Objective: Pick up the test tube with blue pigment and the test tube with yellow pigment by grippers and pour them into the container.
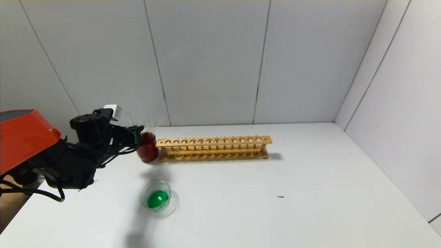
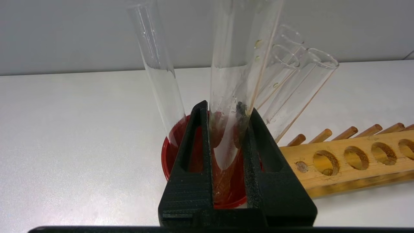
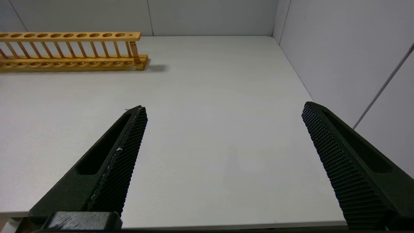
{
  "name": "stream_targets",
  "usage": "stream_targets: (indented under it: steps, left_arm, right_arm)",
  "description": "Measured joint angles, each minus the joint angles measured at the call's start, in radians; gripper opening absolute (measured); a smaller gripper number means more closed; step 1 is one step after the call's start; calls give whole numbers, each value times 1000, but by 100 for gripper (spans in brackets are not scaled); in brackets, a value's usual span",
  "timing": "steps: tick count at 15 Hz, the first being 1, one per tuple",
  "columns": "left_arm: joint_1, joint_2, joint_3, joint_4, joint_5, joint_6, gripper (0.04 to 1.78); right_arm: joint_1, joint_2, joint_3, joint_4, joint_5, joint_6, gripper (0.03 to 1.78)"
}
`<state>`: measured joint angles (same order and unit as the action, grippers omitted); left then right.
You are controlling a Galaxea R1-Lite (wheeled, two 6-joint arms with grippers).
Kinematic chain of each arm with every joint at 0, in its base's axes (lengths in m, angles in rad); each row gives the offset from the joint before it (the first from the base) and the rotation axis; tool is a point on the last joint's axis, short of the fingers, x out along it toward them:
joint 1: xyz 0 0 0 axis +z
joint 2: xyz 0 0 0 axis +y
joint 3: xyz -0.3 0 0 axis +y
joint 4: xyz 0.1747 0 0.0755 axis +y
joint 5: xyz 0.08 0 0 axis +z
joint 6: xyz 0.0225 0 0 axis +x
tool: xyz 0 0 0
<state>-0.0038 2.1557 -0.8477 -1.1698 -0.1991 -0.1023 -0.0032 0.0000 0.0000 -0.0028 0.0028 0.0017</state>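
My left gripper [image 1: 137, 132] [image 2: 228, 108] is shut on a clear test tube [image 2: 233, 81], held upright with its round bottom down inside the dark red cup [image 1: 147, 148] [image 2: 171, 155]. This tube looks drained, and no blue or yellow pigment shows in any tube. The container [image 1: 143, 193], a shallow glass dish, sits on the table nearer to me than the cup and holds green liquid [image 1: 157, 199]. My right gripper [image 3: 224, 108] hangs open over bare table near the right front edge, outside the head view.
Other clear tubes [image 2: 158, 71] [image 2: 300, 87] lean in the red cup around the held one. A wooden tube rack [image 1: 213, 148] [image 2: 349, 158] [image 3: 71, 51] stands just right of the cup. Grey walls close the back and right sides.
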Motion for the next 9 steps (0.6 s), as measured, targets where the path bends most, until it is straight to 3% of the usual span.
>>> stream_targets:
  steps: [5, 7, 9]
  left_arm:
    - [-5, 3, 6, -17, 0, 1, 43]
    - [-5, -1, 8, -17, 0, 1, 65]
    - [-7, -9, 13, -15, 0, 2, 97]
  right_arm:
    - [0, 0, 0, 0, 0, 0, 175]
    - [0, 0, 0, 0, 0, 0, 175]
    - [0, 0, 0, 0, 0, 0, 175]
